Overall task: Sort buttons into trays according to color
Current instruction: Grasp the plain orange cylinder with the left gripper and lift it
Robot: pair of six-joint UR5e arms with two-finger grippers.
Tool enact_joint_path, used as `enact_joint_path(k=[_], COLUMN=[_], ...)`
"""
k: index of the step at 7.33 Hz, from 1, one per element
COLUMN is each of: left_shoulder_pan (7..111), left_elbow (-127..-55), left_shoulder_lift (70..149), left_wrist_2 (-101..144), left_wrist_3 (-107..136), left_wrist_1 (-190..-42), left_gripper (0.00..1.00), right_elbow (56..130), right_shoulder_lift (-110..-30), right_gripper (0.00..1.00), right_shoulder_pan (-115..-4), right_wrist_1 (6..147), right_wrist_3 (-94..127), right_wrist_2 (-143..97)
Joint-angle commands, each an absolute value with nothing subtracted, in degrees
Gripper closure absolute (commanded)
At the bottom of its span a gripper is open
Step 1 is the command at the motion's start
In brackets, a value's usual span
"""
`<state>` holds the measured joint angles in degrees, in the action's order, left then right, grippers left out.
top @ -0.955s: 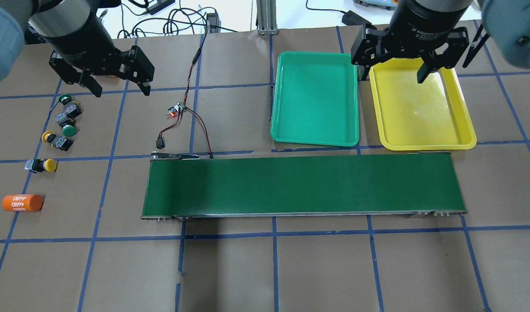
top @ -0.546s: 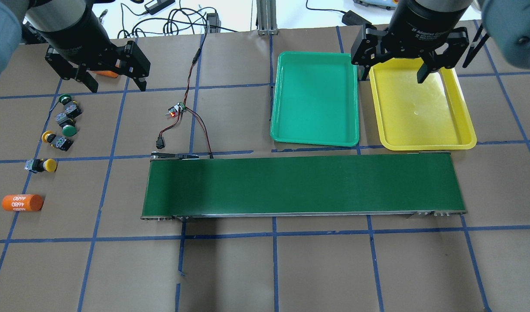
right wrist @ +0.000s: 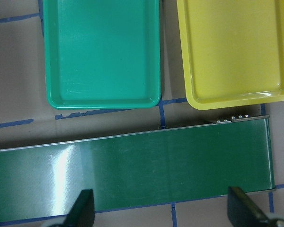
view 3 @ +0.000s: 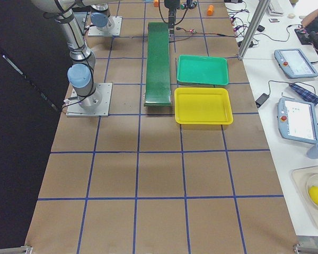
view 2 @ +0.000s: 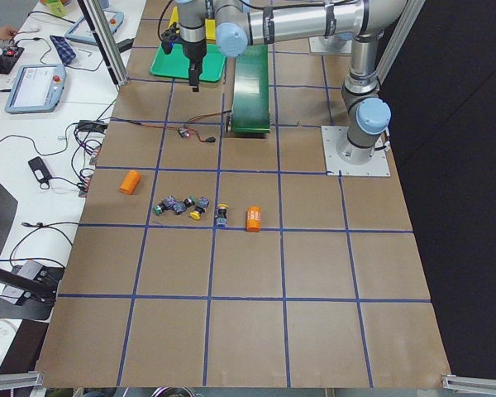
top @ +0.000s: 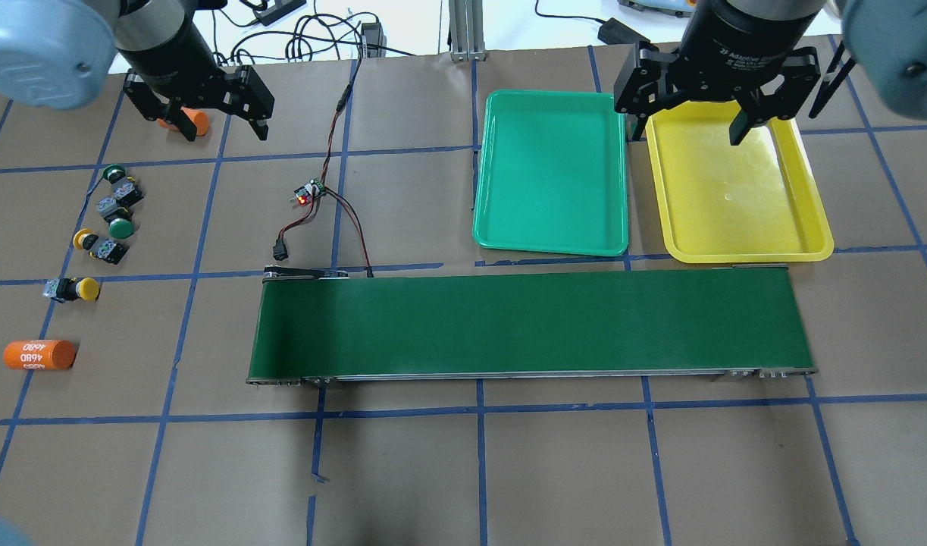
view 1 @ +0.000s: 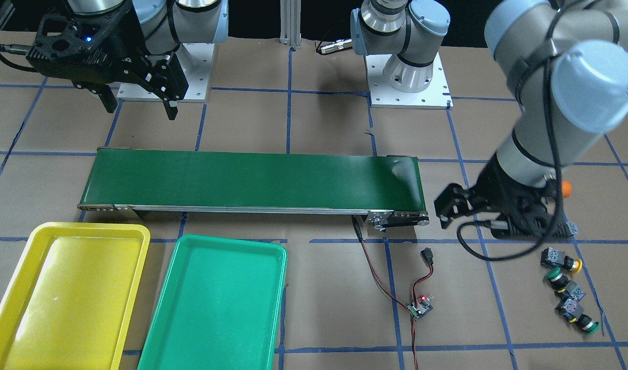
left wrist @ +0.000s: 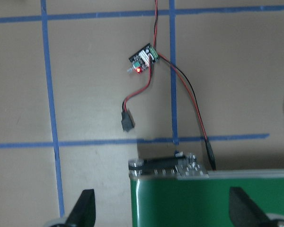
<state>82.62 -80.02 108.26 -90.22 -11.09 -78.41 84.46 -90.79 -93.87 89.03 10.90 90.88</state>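
Note:
The buttons lie loose at the table's left: two green caps (top: 114,173) (top: 120,227) and two yellow caps (top: 82,240) (top: 89,288). My left gripper (top: 214,127) hangs open and holds nothing, to the right of the buttons, well apart from them. In its wrist view the fingertips (left wrist: 85,208) frame the conveyor's end. The green tray (top: 551,235) and yellow tray (top: 743,246) sit side by side behind the belt, with nothing in them. The right gripper (top: 687,136) is open and holds nothing, high up on the right.
A long dark-green conveyor belt (top: 531,322) crosses the middle. A small circuit board (top: 309,192) with red and black wires lies by its left end. One orange cylinder (top: 39,354) lies near the buttons, another (top: 194,120) under the left gripper.
The left gripper has moved away from the buttons, farther back and to the right. The right arm, buttons and trays have not moved.

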Motion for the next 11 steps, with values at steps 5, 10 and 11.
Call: enact_joint_path(k=[5,10,11], left_shoulder_pan=[70.33,69.17,68.82], left_elbow=[-47.83,-47.55,-47.29], left_shoulder_lift=[141.38,145.63,146.07], left_wrist_2=[-90.18,-87.56,-86.93], left_wrist_3=[-38.65,-40.78,-40.78], left_wrist_1=[-71.58,-67.59,-67.5], left_gripper=[0.0,0.0,0.0], right_elbow=[84.46,84.64,84.73], right_shoulder_lift=[-90.79,-90.79,-90.79], right_gripper=[0.0,0.0,0.0], right_shoulder_pan=[-93.87,-93.87,-93.87], right_wrist_1=[89.03,89.03,89.03], right_wrist_3=[10.9,10.81,10.81], right_wrist_2=[90.88,90.88,90.88])
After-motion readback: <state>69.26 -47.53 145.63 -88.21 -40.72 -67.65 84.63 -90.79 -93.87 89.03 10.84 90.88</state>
